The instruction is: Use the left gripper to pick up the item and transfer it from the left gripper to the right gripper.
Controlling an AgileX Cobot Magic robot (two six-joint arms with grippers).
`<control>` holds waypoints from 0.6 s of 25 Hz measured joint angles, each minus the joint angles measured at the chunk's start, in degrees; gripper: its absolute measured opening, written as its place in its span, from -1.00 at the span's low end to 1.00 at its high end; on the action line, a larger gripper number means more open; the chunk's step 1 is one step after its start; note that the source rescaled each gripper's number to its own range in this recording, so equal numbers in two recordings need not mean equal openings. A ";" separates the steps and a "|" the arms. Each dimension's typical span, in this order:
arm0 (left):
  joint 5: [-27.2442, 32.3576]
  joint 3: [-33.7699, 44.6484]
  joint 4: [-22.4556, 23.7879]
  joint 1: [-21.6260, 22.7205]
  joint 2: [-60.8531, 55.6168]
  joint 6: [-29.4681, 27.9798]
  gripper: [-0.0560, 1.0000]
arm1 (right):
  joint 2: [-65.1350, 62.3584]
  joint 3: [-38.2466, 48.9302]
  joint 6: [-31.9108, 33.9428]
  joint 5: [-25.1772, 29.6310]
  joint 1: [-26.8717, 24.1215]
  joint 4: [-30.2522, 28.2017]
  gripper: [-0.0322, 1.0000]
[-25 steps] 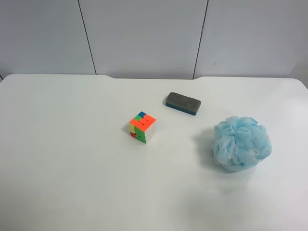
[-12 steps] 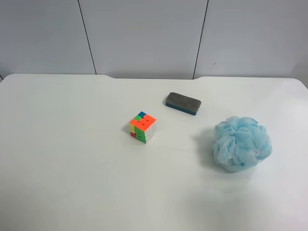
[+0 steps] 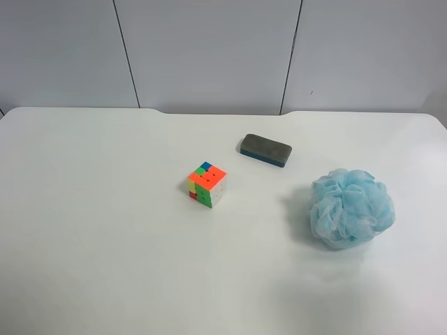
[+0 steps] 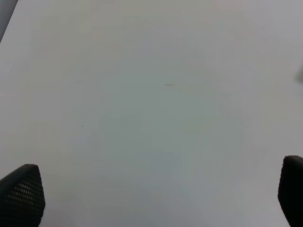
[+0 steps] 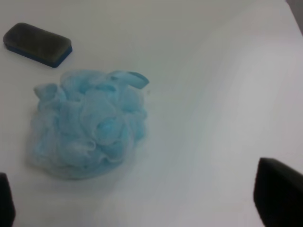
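high: above table (image 3: 105, 265) | wrists: close, downward | shared: pouf (image 3: 352, 208)

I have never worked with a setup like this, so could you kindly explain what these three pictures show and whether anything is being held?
These come from a two-armed robot with three cameras. One looks down from high up onto a white table; no arm shows in it. On the table lie a multicoloured puzzle cube, a dark grey eraser block and a fluffy light blue bath pouf.

The other two cameras sit on the wrists. The right wrist camera looks past the right pincer, whose dark fingertips show at the frame's edges, towards the pouf and the eraser. The left wrist camera sees the left pincer over bare table only.

Both pincers are open, and nothing is held.
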 joint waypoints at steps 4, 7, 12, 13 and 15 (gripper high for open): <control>-0.10 0.00 0.00 0.00 0.00 0.00 1.00 | 0.00 0.00 0.00 0.00 0.00 0.00 1.00; -0.10 0.00 0.00 0.00 0.00 0.00 1.00 | 0.00 0.00 0.00 0.00 0.00 0.00 1.00; -0.10 0.00 0.00 0.00 0.00 0.00 1.00 | 0.00 0.00 0.00 0.00 0.00 0.00 1.00; -0.10 0.00 0.00 0.00 0.00 0.00 1.00 | 0.00 0.00 0.00 0.00 0.00 0.00 1.00; -0.10 0.00 0.00 0.00 0.00 0.00 1.00 | 0.00 0.00 0.00 0.00 0.00 0.00 1.00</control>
